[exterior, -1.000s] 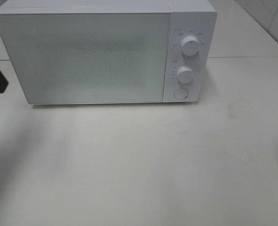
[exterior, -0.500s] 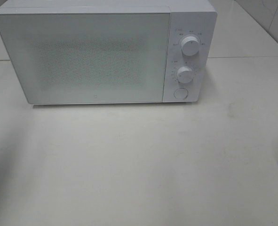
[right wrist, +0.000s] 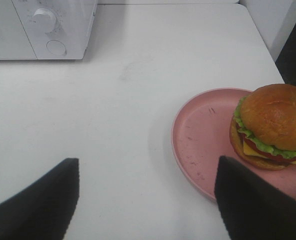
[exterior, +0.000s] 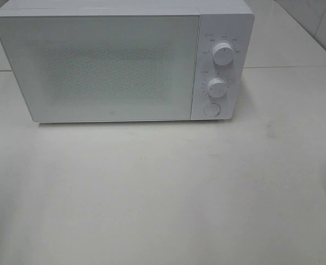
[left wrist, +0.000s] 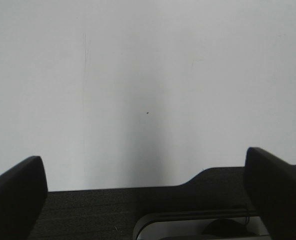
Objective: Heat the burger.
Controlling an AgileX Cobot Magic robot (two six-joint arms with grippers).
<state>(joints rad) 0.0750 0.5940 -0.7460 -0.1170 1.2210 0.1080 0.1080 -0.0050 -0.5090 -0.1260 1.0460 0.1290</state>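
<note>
Microwave (exterior: 124,61) standing at the back of the white table (exterior: 163,193), door (exterior: 96,66) closed, facing the front edge. Control panel on its right side: upper knob (exterior: 223,53), lower knob (exterior: 217,87), round button (exterior: 211,109) beneath. Nothing of either arm visible from the high camera.

Burger (right wrist: 270,127) seen only in the right wrist view: resting on a pink plate (right wrist: 203,140), toward the plate's side away from the microwave, bun on top, lettuce, cheese and patty showing at the edge. Plate lying on the table near its right edge, well apart from the microwave's panel corner.

Right gripper (right wrist: 148,200) above the table, apart from plate and burger, jaws wide, empty. One finger (right wrist: 253,205) overlapping the plate rim in view; contact not determinable.

Left gripper (left wrist: 148,200) facing a plain white surface (left wrist: 148,75), jaws fully wide, empty. Dark ledge (left wrist: 137,210) across the view between the fingers; identity not determinable.
</note>
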